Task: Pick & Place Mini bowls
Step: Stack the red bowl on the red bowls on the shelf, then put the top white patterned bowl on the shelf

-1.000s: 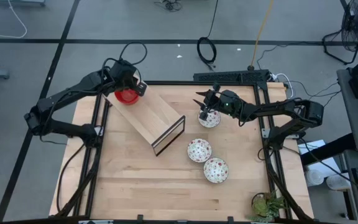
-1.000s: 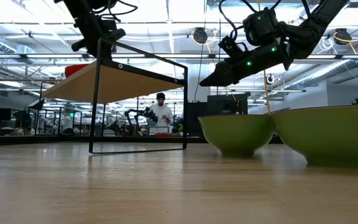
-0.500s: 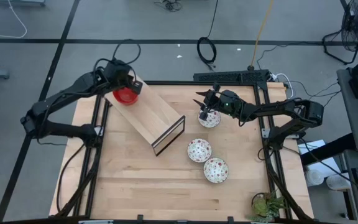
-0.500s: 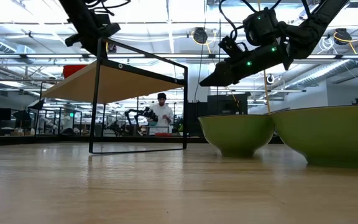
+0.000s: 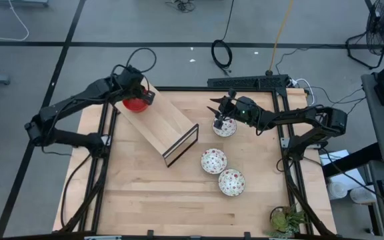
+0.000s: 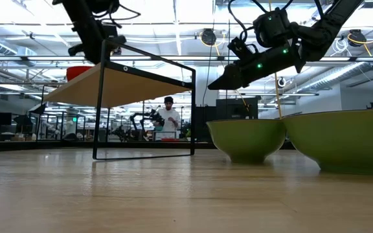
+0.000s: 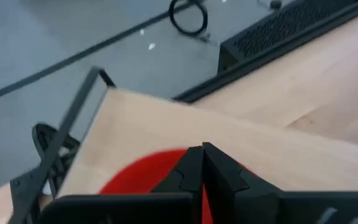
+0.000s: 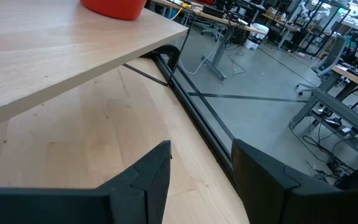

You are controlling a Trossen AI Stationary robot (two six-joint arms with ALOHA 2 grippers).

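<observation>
Bowl (image 5: 137, 104), plain red, sits on the raised shelf (image 5: 162, 127) under the clenched left pincer (image 5: 141, 95); right pincer (image 5: 219, 115) hangs released over a patterned bowl (image 5: 225, 127).

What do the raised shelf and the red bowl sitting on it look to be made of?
The raised shelf: pale wood board with visible grain and a matte finish, carried on a thin black frame that looks like metal. The small round red bowl at its far end, under the shut left gripper: smooth, even red, probably glazed ceramic or plastic; the pictures leave that open.
</observation>
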